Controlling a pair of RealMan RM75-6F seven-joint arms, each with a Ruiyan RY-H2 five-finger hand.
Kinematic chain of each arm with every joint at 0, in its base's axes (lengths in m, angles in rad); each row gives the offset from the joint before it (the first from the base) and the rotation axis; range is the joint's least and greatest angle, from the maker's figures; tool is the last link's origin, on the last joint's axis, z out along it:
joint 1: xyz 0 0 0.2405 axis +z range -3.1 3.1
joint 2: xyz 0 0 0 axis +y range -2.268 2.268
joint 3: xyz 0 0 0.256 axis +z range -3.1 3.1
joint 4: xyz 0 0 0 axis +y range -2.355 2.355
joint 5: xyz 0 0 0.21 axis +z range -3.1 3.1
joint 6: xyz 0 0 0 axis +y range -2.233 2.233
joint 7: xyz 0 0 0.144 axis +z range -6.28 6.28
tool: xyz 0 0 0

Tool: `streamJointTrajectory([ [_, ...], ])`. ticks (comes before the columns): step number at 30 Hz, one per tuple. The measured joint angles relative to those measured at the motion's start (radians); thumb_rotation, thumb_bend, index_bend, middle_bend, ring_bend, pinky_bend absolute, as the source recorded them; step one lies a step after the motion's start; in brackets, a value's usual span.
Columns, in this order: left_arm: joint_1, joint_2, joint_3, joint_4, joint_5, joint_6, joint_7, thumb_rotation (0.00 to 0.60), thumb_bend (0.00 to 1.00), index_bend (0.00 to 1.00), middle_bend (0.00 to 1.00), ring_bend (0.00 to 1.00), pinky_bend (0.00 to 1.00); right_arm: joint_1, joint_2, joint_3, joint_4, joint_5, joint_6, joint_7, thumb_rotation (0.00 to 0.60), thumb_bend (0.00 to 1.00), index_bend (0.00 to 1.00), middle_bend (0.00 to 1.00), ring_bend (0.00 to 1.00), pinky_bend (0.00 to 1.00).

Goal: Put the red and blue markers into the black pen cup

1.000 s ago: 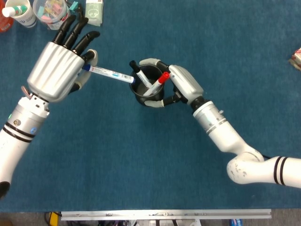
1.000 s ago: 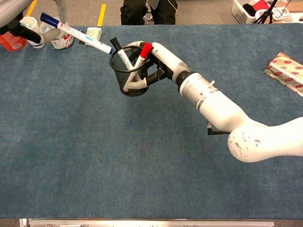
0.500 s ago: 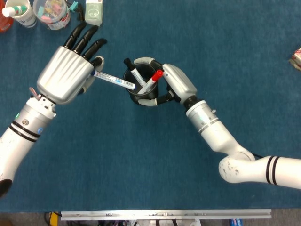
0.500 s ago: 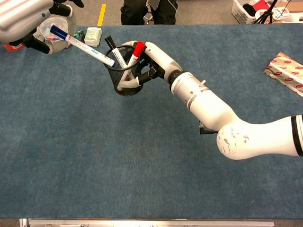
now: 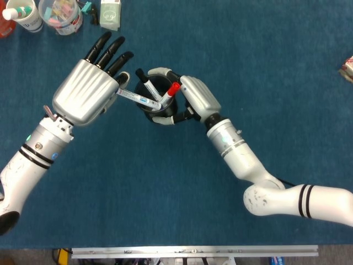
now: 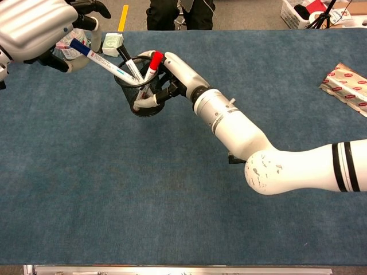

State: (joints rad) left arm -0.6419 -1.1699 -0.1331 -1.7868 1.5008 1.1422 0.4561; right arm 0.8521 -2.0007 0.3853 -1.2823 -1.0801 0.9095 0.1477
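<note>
The right hand [image 5: 190,99] grips the black mesh pen cup [image 6: 137,91] toward the bench's far edge, a little left of centre; the red-capped marker [image 6: 150,67] stands inside. The left hand [image 5: 91,91] pinches the blue-capped marker [image 6: 98,58], tip seemingly in the cup.

Red marker [image 6: 153,62] in cup [image 6: 137,103], blue marker [image 6: 103,59] (tip entering)

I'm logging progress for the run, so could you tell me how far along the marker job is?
Done: the red marker stands in the black pen cup, which the right hand grips. In hand: the left hand holds the blue marker, its tip over the cup's rim. Left: dropping it in.
</note>
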Motion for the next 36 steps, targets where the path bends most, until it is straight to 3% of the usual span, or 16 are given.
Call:
streamJointTrajectory([
  [5,0.003,0.006,0.0,-0.014,-0.029,-0.009,-0.01,0.6,0.31,0.33,0.16,0.05,0.06,0.005,-0.016,0.007,0.018,0.001,0.004,0.002,0.6,0.53,0.49,0.44,0.34,0.37],
  [10,0.009,0.016,0.001,-0.022,-0.046,-0.015,-0.026,0.6,0.26,0.21,0.14,0.05,0.06,0.003,-0.02,0.013,0.023,-0.007,0.004,0.023,0.6,0.54,0.49,0.44,0.34,0.37],
  [22,0.038,0.034,-0.005,-0.02,-0.065,0.029,-0.053,0.6,0.26,0.18,0.14,0.05,0.06,-0.029,0.02,-0.012,0.008,-0.071,0.022,0.071,0.6,0.54,0.49,0.44,0.34,0.37],
  [36,0.099,0.089,-0.013,-0.019,-0.166,0.058,-0.119,0.6,0.26,0.17,0.14,0.05,0.06,-0.126,0.166,-0.124,-0.022,-0.267,0.096,0.28,0.6,0.54,0.49,0.44,0.34,0.37],
])
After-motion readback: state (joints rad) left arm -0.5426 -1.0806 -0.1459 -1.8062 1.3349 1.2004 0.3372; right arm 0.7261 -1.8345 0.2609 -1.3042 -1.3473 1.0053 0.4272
